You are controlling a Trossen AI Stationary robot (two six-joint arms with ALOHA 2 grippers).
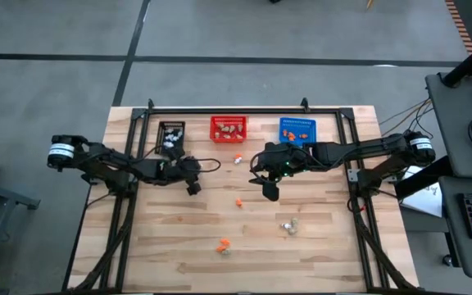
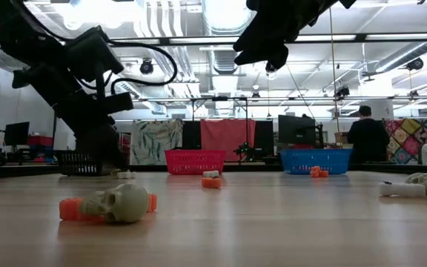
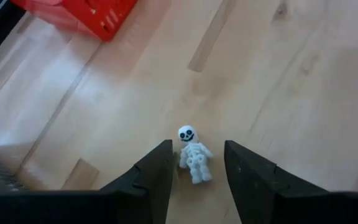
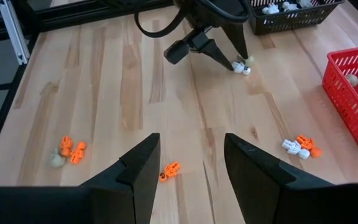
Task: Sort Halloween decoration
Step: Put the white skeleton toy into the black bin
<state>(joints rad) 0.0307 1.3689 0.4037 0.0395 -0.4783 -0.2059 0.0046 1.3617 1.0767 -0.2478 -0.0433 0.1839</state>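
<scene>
Near the black basket (image 1: 171,136), on the table (image 1: 179,246), the left gripper (image 3: 197,171) stands parted around a white skeleton figure (image 3: 194,156), not yet gripping. Centre both fingers, then close gently across its ribs. The skeleton lies flat, its long axis along the gap, skull facing away from the wrist. The right gripper (image 4: 188,163) hovers wide, empty.

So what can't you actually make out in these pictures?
- Black basket, high view: contents show only as pale specks, too small to identify.
- Same basket in the low view: the left arm stands in front of it.
- Left end effector, left wrist view: straddles a white skeleton; whether its fingers touch the skeleton is unclear.
- Right end effector, low view: cut off by the top edge.
- Trinkets on the table, high view: too small to name.
</scene>
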